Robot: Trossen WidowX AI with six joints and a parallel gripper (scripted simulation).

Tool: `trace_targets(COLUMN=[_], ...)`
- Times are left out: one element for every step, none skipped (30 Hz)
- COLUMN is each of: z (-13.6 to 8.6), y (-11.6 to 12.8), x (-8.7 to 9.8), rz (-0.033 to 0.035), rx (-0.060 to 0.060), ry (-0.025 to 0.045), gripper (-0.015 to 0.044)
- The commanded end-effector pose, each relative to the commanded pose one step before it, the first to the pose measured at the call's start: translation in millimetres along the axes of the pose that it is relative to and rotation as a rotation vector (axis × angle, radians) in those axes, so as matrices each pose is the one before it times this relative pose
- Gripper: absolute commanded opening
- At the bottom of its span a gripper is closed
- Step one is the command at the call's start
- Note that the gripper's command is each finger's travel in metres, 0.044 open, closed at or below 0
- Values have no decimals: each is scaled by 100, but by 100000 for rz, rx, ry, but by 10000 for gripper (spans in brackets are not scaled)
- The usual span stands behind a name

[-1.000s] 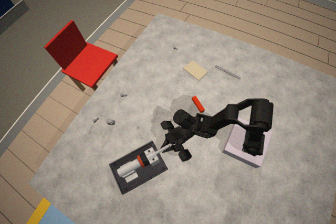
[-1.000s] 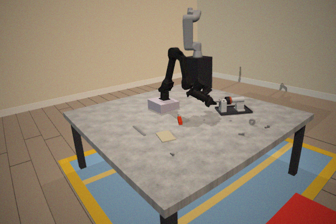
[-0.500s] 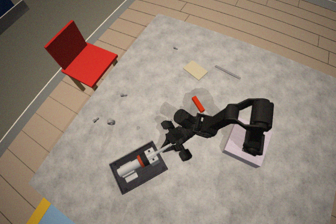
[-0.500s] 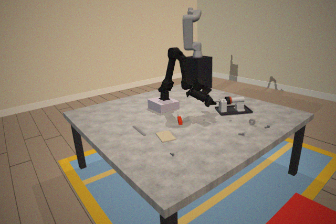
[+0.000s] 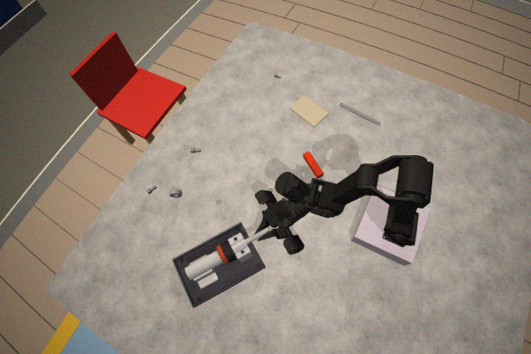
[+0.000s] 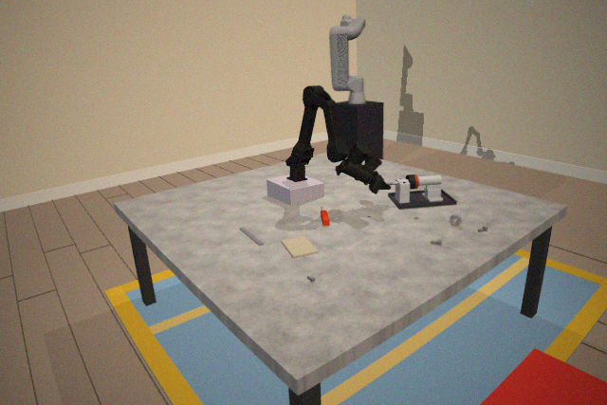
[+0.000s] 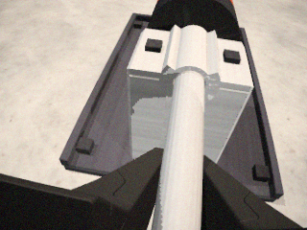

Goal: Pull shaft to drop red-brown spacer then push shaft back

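Note:
My gripper (image 5: 258, 236) (image 6: 389, 187) (image 7: 177, 161) is shut on the white shaft (image 5: 249, 241) (image 7: 188, 120), just outside the white support block (image 5: 235, 239) (image 6: 402, 193) (image 7: 144, 62). The shaft runs into this block's top. Beyond it, black spacers (image 5: 228, 252) (image 6: 411, 181) (image 7: 194, 11) sit in a row. The red-brown spacer (image 5: 221, 254) (image 6: 415, 180) is between them and the big white housing (image 5: 201, 267) (image 6: 431, 179), still in line with both. Any small gap there is too small to tell. All stand on the dark tray (image 5: 231, 274) (image 6: 416, 204) (image 7: 103, 115).
The arm stands on a pale lilac block (image 5: 367, 231) (image 6: 306, 193). An orange-red bar (image 5: 313, 164) (image 6: 324, 218), a tan plate (image 5: 309, 110) (image 6: 299, 247) and a grey rod (image 5: 359, 113) (image 6: 251, 235) lie away from the tray. A grey ring (image 5: 175, 192) (image 6: 455, 220) and small bolts lie nearer the table edge.

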State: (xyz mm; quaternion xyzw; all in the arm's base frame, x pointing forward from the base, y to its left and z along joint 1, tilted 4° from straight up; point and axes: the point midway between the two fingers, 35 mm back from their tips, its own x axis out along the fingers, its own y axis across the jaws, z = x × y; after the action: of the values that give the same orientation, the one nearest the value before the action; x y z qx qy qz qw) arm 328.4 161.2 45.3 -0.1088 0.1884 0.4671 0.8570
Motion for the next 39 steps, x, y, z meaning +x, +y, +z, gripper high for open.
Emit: trace_targets(z=[-18, -7, -7, -7, -7, -7, -7, -7, -7, -7, -7, -7, -7, -7, -7, -7, -7, -7, -7, -7, -7, -7, -7, -7, -7, -7, -7, -7, -7, -7, -7, -7, -7, -7, -7, -7, -7, -7, -7], y=[53, 0, 0, 0, 0, 0, 0, 0, 0, 0, 0, 0, 0, 0, 0, 0, 0, 0, 0, 0, 0, 0, 0, 0, 0, 0, 0, 0, 0, 0, 0, 0, 0, 0, 0, 0, 0, 0, 0], x=[-68, -11, -11, -11, -11, -11, -11, -11, -11, -11, -11, -11, -11, -11, -11, -11, -11, -11, -11, -11, -11, -11, -11, -11, -11, -11, -11, -11, -11, -11, -11, -11, -11, -11, -11, -11, -11, -11, -11], rz=[297, 0, 0, 0, 0, 0, 0, 0, 0, 0, 0, 0, 0, 0, 0, 0, 0, 0, 0, 0, 0, 0, 0, 0, 0, 0, 0, 0, 0, 0, 0, 0, 0, 0, 0, 0, 0, 0, 0], rx=[-541, 0, 0, 0, 0, 0, 0, 0, 0, 0, 0, 0, 0, 0, 0, 0, 0, 0, 0, 0, 0, 0, 0, 0, 0, 0, 0, 0, 0, 0, 0, 0, 0, 0, 0, 0, 0, 0, 0], ry=[-101, 1, 1, 1, 1, 1, 1, 1, 1, 1, 1, 1, 1, 1, 1, 1, 1, 1, 1, 1, 1, 1, 1, 1, 1, 1, 1, 1, 1, 1, 1, 1, 1, 1, 1, 1, 1, 1, 1], gripper=[0, 0, 0, 0, 0, 0, 0, 0, 0, 0, 0, 0, 0, 0, 0, 0, 0, 0, 0, 0, 0, 0, 0, 0, 0, 0, 0, 0, 0, 0, 0, 0, 0, 0, 0, 0, 0, 0, 0])
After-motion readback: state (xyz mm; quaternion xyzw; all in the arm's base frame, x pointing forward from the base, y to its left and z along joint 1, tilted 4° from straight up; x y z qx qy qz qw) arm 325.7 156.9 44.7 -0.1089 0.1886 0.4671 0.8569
